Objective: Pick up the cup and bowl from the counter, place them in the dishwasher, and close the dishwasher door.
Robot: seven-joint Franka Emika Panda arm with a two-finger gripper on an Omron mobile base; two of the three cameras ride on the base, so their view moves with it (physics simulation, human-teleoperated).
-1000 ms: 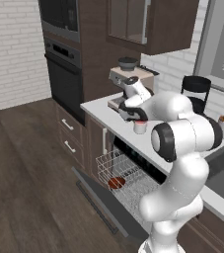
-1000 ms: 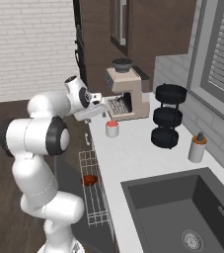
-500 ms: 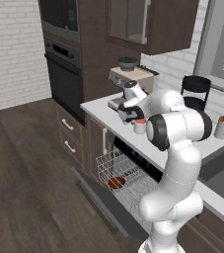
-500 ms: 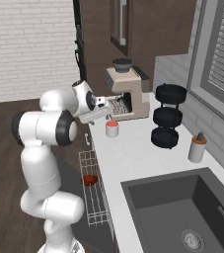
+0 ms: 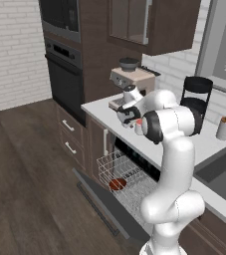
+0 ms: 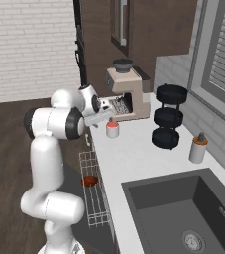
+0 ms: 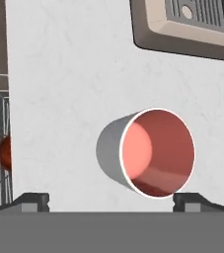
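The cup, white-grey with a salmon-red inside, stands upright on the pale counter in front of the coffee machine. My gripper hovers open above and to the left of it, fingertips spread wider than the cup and nothing between them. In the base views the gripper sits just left of the cup, which my arm partly hides; the cup shows whole from the right. The dark red bowl lies in the white wire rack of the dishwasher. The dishwasher door hangs folded down, open.
A beige coffee machine stands just behind the cup. Further along are a black three-tier stand, a soap bottle and the dark sink. A black wall oven and brown drawers lie left of the dishwasher.
My hand has swung in and come down toward the cup. The cup and the bowl have stayed put, and the jaws have stayed wide.
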